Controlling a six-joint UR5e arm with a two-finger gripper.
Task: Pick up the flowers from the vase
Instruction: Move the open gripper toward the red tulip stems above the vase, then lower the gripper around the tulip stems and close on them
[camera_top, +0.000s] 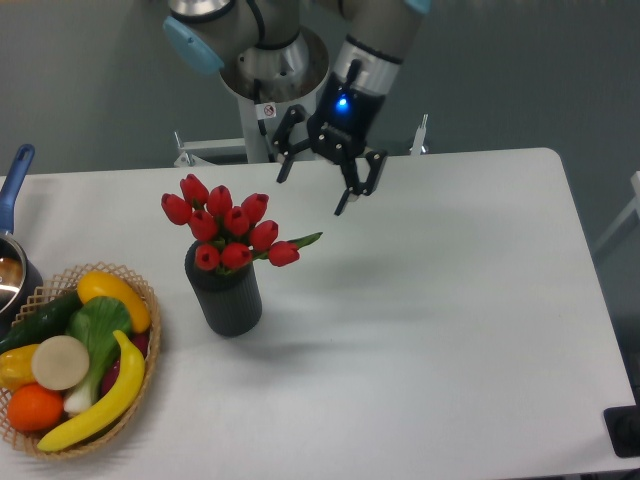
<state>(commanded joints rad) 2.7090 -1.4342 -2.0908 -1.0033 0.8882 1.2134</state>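
While flowers (227, 228) stand upright in vase (226, 294) | leaf rightward | fingers (311, 196) spread

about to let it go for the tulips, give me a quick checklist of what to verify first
1. Gripper open: ok, fingers spread wide.
2. Gripper empty: ok.
3. Flowers in the vase: ok, buds bunched above the rim.
4. Vase upright on the table: ok.
5. Gripper over the flowers: not ok, it hangs up and to their right in the image.
6. Basket clear of the vase: ok, a gap shows between them.
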